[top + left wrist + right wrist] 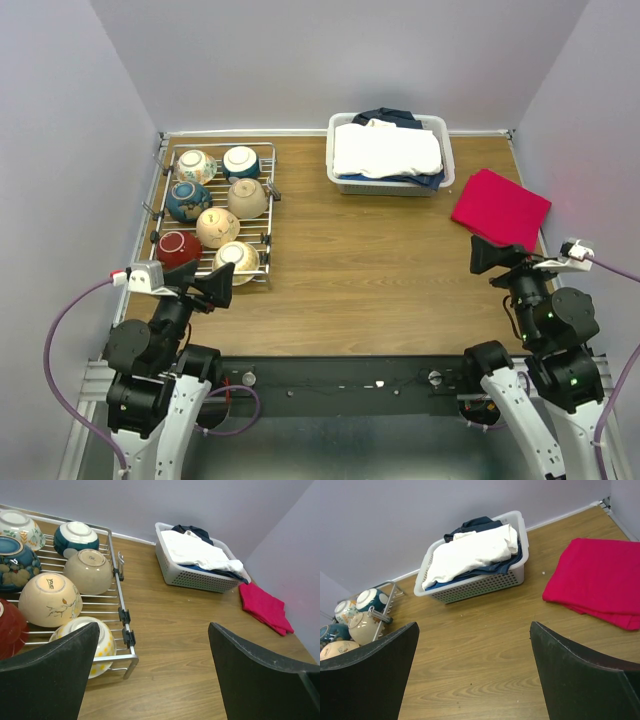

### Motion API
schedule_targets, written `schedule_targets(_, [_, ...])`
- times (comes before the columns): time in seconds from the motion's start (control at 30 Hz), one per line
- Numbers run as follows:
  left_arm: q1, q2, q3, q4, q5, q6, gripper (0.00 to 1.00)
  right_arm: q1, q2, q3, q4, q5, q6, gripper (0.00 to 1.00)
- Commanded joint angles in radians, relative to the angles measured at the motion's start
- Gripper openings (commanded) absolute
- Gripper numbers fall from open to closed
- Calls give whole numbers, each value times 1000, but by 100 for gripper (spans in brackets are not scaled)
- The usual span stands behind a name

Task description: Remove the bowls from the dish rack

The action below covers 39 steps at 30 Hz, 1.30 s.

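The silver wire dish rack point(222, 146) lies at the table's far left and holds several upside-down bowls. They include a floral one point(196, 165), a dark blue one point(188, 200), a red one point(178, 248) and a yellow-dotted white one point(237, 258). My left gripper point(222, 283) is open and empty, just in front of the rack's near right corner. In the left wrist view point(152, 680) the dotted bowl point(107, 640) shows beside the left finger, behind the rack's front rim point(114, 658). My right gripper point(488, 256) is open and empty at the right, over bare wood point(472, 675).
A white plastic laundry basket point(390, 155) with white and dark blue clothes stands at the back centre. A folded red cloth point(500, 208) lies at the right edge, just beyond my right gripper. Purple walls close in three sides.
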Motion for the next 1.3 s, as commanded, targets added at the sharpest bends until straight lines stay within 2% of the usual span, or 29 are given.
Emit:
schedule_targets(0.0, [-4,-20,-15,13,-11,-15,99,2,-18,8,-13,-3,26,100])
schedule_targets(0.1, [-4,38,2,2,-50,-8,99,4,-7,8,-2,-6,26,100])
schedule_targets(0.27, [-3,114,42,-40,-194,1,99,4,35,13,-4,-47,23,100])
schedule_targets(0.37, [-4,163,68,-55,-234,2,99,4,69,27,-8,-130,22,100])
schedule_targets(0.53, [-3,331,151,-110,-257,-27,99,4,132,33,-25,-294,21,100])
schedule_targets(0.67, [-3,460,200,-151,-261,-41,99,5,170,36,-33,-348,51,100])
schedule_targets(0.87, [-4,652,268,-185,-226,-36,99,104,114,-1,-5,-364,65,100])
schedule_targets(1.03, [-4,795,310,-187,-206,-27,99,180,88,2,-42,-281,3,100])
schedule_targets(1.27, [-21,977,387,-205,-217,-18,99,185,117,-22,-18,-304,-6,100])
